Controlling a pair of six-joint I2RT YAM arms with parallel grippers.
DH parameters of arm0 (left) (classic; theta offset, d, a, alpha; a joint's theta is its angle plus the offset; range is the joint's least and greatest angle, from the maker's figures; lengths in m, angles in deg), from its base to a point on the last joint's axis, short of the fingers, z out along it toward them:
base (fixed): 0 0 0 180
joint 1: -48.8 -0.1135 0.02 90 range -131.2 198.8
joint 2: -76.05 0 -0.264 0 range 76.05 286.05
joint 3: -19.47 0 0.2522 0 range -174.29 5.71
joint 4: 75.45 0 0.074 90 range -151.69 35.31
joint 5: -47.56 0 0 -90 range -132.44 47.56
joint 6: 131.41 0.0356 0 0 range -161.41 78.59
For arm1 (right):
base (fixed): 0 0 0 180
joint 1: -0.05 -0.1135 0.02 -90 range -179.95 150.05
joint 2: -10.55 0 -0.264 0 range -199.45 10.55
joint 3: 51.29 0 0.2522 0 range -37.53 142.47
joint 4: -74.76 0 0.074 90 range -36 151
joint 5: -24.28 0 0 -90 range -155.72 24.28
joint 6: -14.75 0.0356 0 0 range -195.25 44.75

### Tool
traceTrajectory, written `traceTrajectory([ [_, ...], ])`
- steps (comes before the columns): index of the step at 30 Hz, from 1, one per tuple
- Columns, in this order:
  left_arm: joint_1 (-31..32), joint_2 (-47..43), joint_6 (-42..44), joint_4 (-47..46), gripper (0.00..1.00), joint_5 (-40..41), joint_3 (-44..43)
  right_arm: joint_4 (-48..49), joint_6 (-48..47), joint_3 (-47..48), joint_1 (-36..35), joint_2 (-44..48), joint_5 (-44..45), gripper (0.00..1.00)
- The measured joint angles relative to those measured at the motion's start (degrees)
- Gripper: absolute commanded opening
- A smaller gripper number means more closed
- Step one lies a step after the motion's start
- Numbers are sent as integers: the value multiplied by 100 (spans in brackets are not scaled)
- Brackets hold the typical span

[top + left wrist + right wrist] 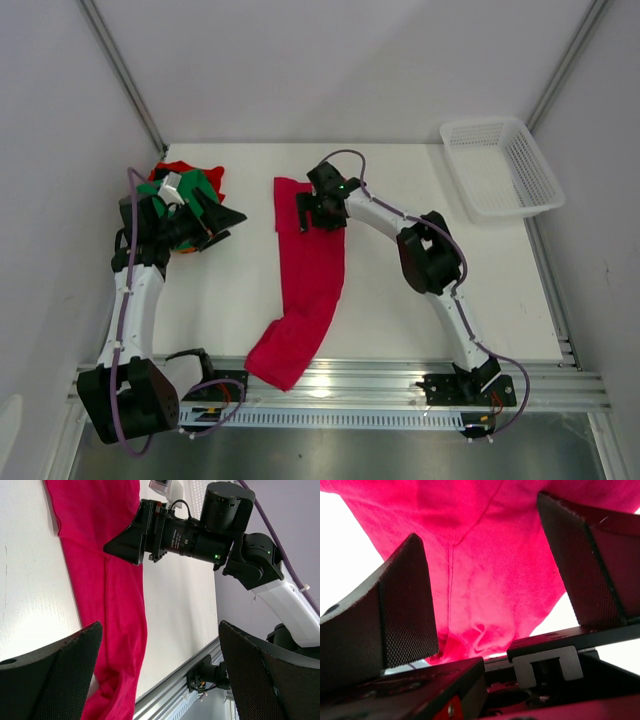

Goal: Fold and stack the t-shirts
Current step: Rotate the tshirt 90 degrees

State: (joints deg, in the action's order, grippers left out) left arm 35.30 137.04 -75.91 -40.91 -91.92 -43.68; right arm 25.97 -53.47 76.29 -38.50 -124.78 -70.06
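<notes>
**Crimson shirt stretched down the tabletop, both jaws wide**

Down the middle of the tabletop (pixel 400 310), laid lengthwise: the crimson t-shirt (pixel 312 290). Far end fairly flat, near end crumpled and draped onto the metal rail (pixel 380 378) at the near edge.

At the far end of that shirt, right jaws spread wide. One pad on either side of a seam, red cloth filling the gap and bunched low toward the palm. Not pinched shut on it.

Over on the left, left jaws at full spread, turned toward the right arm (pixel 430 250), gripping nothing. Hovering just beside the heap, with the long shirt visible past the pads in the wrist view.

In the far left corner, a heap with a green t-shirt (pixel 196 186) on top of a red t-shirt (pixel 178 168), partly hidden by the left arm (pixel 140 290).

In the far right corner, well apart from all cloth: a white mesh basket (pixel 545 170).
</notes>
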Motion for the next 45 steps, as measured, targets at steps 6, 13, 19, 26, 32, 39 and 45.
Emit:
traceTrajectory([
  [6, -4, -13, 0, 17, 100, 24, 0, -212, 2, 599, 74, -350, -66, 84],
  [13, -4, -114, 4, 87, 100, 28, 0, -417, 2, 1462, 315, -844, -219, 85],
  [19, -4, -245, 59, 240, 99, 37, 33, -365, 50, 1707, 603, -1008, -380, 85],
  [26, -7, -411, 164, 538, 100, 83, 96, -238, 116, 1902, 970, -1147, -664, 85],
  [32, -9, -466, 254, 732, 99, 136, 120, -162, 173, 2210, 1298, -1362, -909, 85],
  [39, -9, -592, 304, 857, 99, 201, 225, -42, 192, 2275, 1596, -1427, -1115, 85],
  [45, -9, -660, 302, 774, 100, 216, 531, 466, 149, 1655, 1606, -1119, -1191, 86],
])
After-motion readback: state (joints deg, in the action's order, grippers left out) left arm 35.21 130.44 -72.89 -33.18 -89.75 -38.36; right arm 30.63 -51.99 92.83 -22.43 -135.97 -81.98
